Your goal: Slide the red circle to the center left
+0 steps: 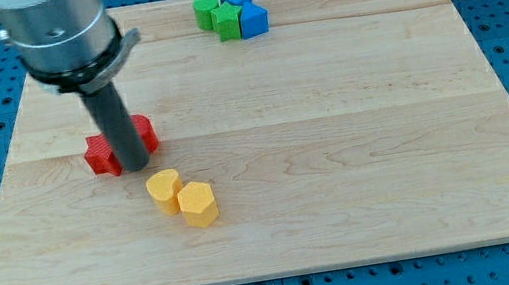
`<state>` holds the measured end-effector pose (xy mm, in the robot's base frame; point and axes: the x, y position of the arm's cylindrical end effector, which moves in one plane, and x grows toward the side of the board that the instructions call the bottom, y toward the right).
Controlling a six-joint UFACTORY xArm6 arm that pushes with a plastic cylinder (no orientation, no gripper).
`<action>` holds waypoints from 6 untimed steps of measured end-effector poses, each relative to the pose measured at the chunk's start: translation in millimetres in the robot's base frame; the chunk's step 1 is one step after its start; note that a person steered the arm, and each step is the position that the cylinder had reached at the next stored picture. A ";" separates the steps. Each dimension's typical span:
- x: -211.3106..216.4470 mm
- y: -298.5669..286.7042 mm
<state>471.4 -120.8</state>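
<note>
My tip (135, 166) rests on the board at the view's left, between two red blocks. One red block (101, 155) sits just left of the rod; the other red block (143, 131) peeks out to the rod's right. The rod hides only part of each, so I can tell the right one is the circle. The tip touches or nearly touches both.
A yellow heart-like block (165, 189) and a yellow hexagon block (198, 203) lie just below-right of the tip. Green blocks (216, 15) and blue blocks (247, 10) cluster at the view's top. The wooden board (356, 147) is bounded by a blue pegboard.
</note>
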 end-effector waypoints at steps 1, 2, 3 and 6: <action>-4.2 37.1; -32.2 34.0; -30.4 -22.6; -59.6 -98.0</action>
